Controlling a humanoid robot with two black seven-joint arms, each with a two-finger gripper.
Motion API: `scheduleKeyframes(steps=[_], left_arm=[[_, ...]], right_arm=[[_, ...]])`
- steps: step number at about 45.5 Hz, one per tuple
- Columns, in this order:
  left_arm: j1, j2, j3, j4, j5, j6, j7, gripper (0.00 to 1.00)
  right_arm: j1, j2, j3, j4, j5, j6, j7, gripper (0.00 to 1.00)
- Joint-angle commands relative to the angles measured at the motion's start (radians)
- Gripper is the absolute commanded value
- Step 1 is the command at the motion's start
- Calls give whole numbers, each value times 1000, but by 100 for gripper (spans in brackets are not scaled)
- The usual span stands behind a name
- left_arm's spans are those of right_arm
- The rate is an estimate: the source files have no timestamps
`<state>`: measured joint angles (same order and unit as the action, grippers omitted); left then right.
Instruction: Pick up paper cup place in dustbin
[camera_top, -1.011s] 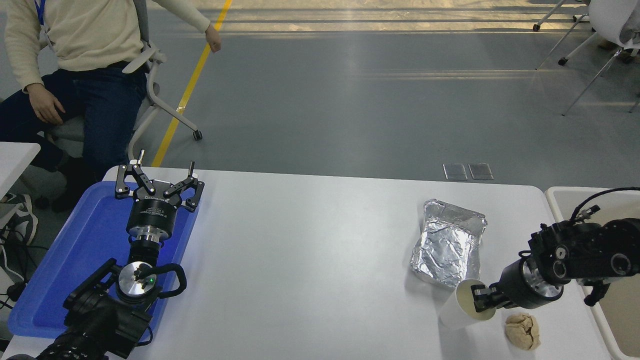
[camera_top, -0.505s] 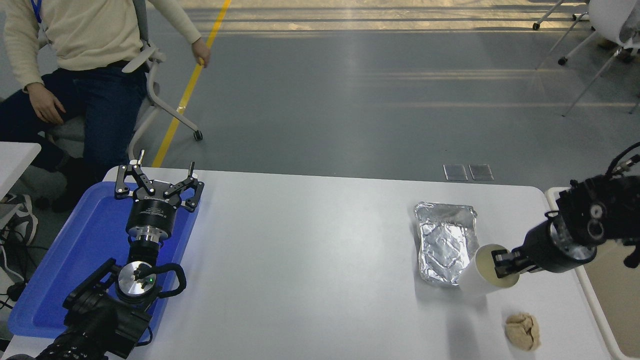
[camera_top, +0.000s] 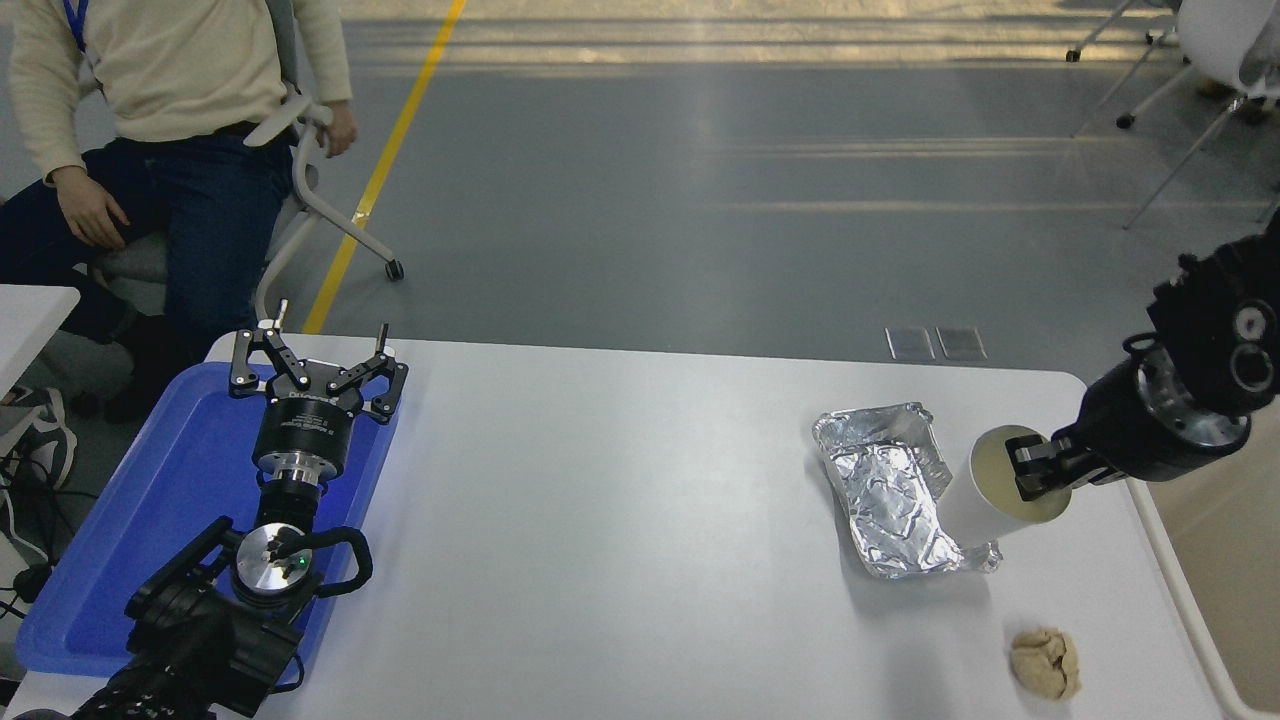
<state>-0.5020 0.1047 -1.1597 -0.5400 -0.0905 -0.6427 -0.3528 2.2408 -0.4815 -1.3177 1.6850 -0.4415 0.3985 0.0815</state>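
The cup (camera_top: 990, 500) is in the right gripper (camera_top: 1040, 472), tipped on its side so that its round mouth faces toward the right and its cream inside is visible. One finger (camera_top: 1032, 470) goes inside the mouth, and the gripper is closed on the rim. The cup appears lifted off the worktop (camera_top: 620, 520); its lower wall is over the right edge of the foil tray (camera_top: 890, 488). I cannot tell if the cup touches the foil.

The foil tray lies crumpled on the right part of the worktop, just left of the cup. A tan paper wad (camera_top: 1045, 662) sits near the front right corner, well apart from the cup and nearer to the camera.

The dustbin (camera_top: 1175, 570) stands at the right edge of the worktop. Only its thick white rim and a part of its beige interior show. The right arm reaches from the picture's right edge, above the bin, and the cup is not yet over the bin's opening.

The left gripper (camera_top: 318, 352) is parked at the far left, above a blue tray (camera_top: 150, 520), with its fingers spread wide and holding nothing.

Behind the worktop, at the top left, a person (camera_top: 150, 90) in a cream sweater sits on a chair (camera_top: 310, 200).
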Motion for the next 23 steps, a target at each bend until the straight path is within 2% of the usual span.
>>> scheduleKeyframes(steps=[1,23], left_arm=[[0,1,0,0,0,0,0,100],[0,0,0,0,0,0,0,100]], right_arm=[[103,21,-31,33,20,42,0,0],[181,20,-44,53,20,102,0,0]])
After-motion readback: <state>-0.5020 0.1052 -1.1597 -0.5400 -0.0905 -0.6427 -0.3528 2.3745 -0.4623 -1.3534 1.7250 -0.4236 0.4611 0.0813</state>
